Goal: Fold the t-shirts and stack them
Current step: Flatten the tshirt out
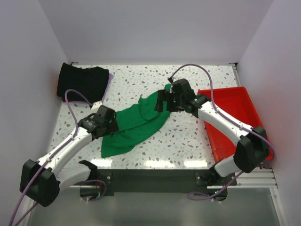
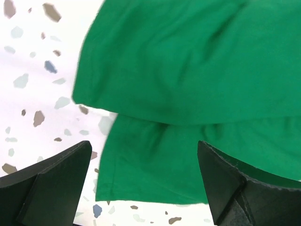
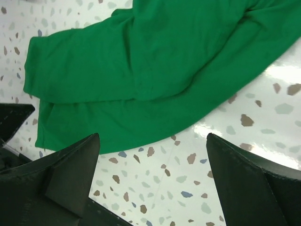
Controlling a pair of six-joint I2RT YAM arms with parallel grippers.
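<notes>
1. Broadly, the speckled table (image 1: 188,141) fills my overhead view, with white walls tight against its left, far and right edges. Bare tabletop shows at the far middle and in the near strip between shirt and tray.
2. The green t-shirt (image 1: 136,127) lies crumpled mid-table, running diagonally from near left to far centre. Its far tip shows just beyond the right gripper and its left side is hidden under the left one. Both wrist views cut it off at the frame (image 2: 188,70) (image 3: 141,61), so I cannot trace sleeves or collar.
3. The red tray (image 1: 230,108) sits along the right edge. The right arm crosses its near left side, hiding that part.
4. A black t-shirts stack (image 1: 82,82) rests at the far left corner, well apart from the green one. Thin slivers of colour at its edges are too small for me to name.
5. The right gripper (image 3: 153,174) has its jaws spread wide and holds nothing. It hangs over the shirt's edge and the bare table beside it.
6. The left gripper (image 2: 143,183) is also spread wide and holds nothing, with a folded green hem between its fingers (image 2: 56,183).
</notes>
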